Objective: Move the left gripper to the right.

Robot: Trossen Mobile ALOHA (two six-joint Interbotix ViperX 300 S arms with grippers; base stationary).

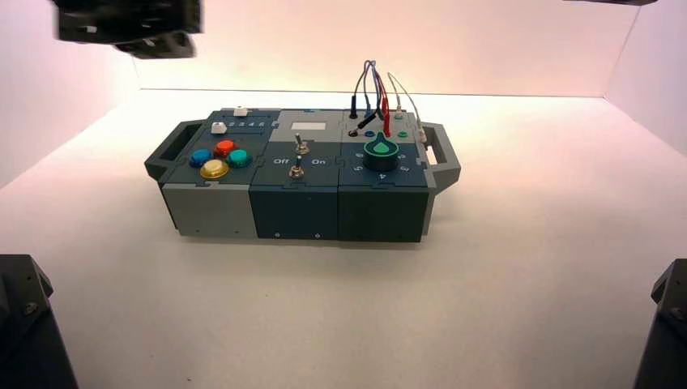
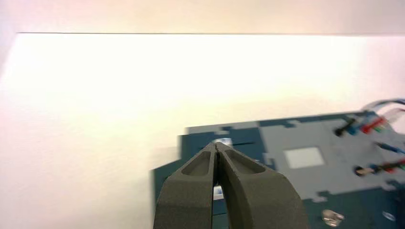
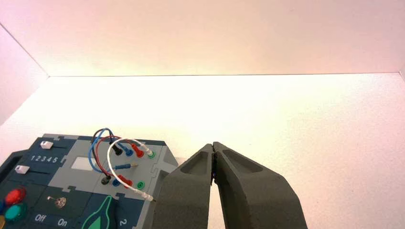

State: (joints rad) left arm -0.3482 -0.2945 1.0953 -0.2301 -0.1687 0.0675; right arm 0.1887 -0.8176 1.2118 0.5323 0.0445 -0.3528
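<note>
I can only see part of my left gripper (image 1: 130, 28) in the high view; the top edge cuts it off. It hangs high above the back left of the box (image 1: 300, 174), not touching it. In its wrist view its fingers (image 2: 191, 191) are pressed together, holding nothing. My right gripper (image 3: 213, 148) is pinched together too, beside the wires (image 3: 112, 152).

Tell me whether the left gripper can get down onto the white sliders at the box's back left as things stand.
Probably yes: the left gripper, shut, hangs above the white sliders; nothing lies between.
</note>
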